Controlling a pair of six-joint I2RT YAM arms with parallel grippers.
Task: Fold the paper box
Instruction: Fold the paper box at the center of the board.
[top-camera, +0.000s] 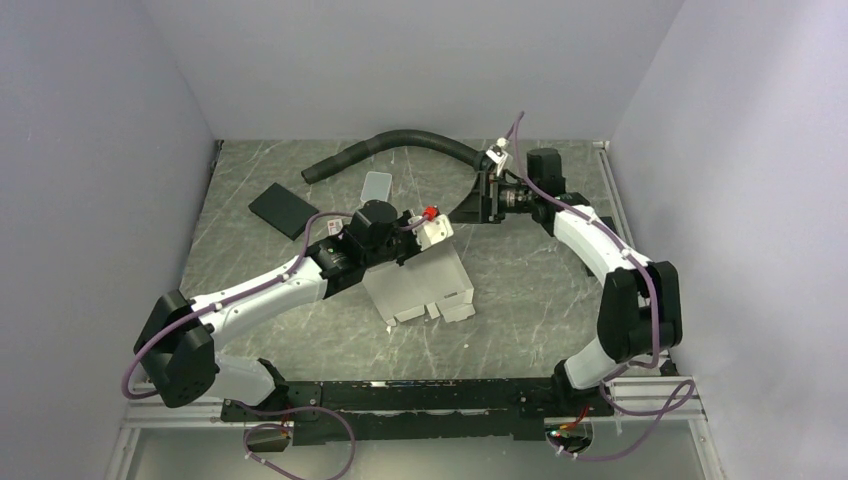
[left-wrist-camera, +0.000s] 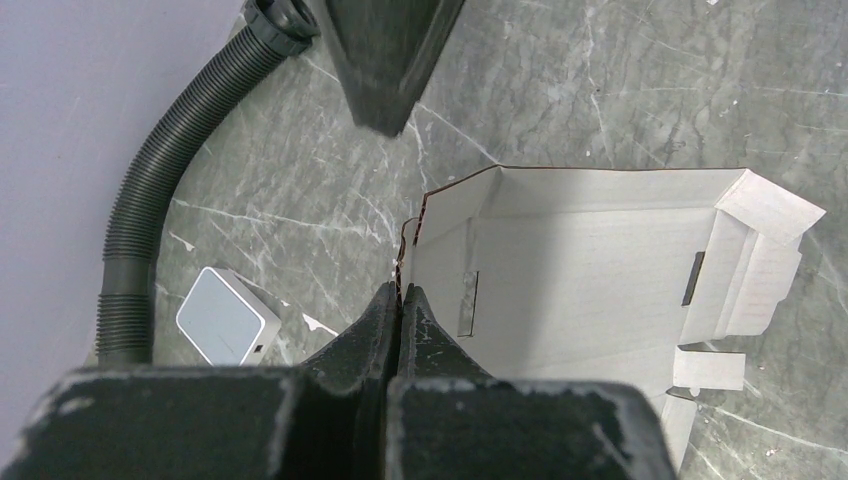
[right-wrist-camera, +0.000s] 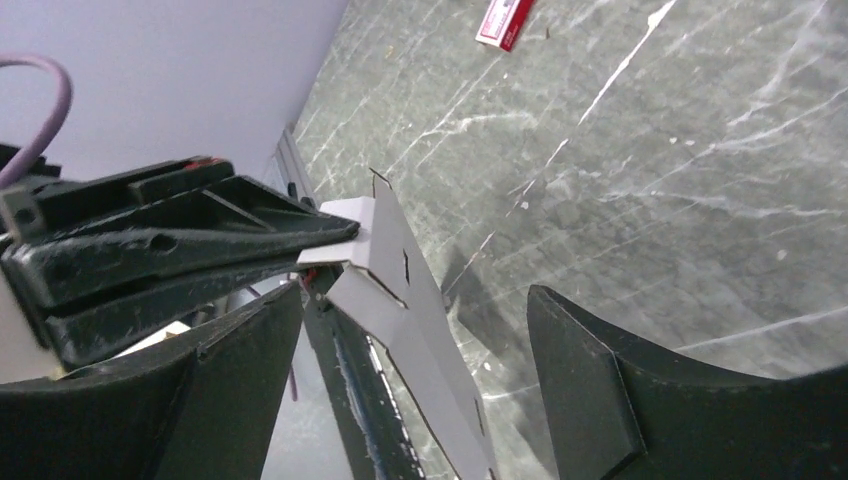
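The paper box (top-camera: 420, 285) is a white creased sheet with tabbed flaps, standing tilted on the table at the middle. My left gripper (top-camera: 437, 240) is shut on its upper far edge. In the left wrist view the jaws (left-wrist-camera: 402, 292) pinch the brown-edged rim of the box (left-wrist-camera: 590, 270), whose inside and end flaps face the camera. My right gripper (top-camera: 472, 208) is open just behind the box. In the right wrist view its fingers (right-wrist-camera: 600, 390) stand wide apart, with the box's edge (right-wrist-camera: 420, 330) between and beyond them, held by the left gripper (right-wrist-camera: 200, 250).
A black corrugated hose (top-camera: 400, 145) curves along the back and also shows in the left wrist view (left-wrist-camera: 150, 200). A light grey tile (top-camera: 376, 185) and a black flat pad (top-camera: 283, 210) lie at the back left. A small red and white item (right-wrist-camera: 505, 20) lies on the table.
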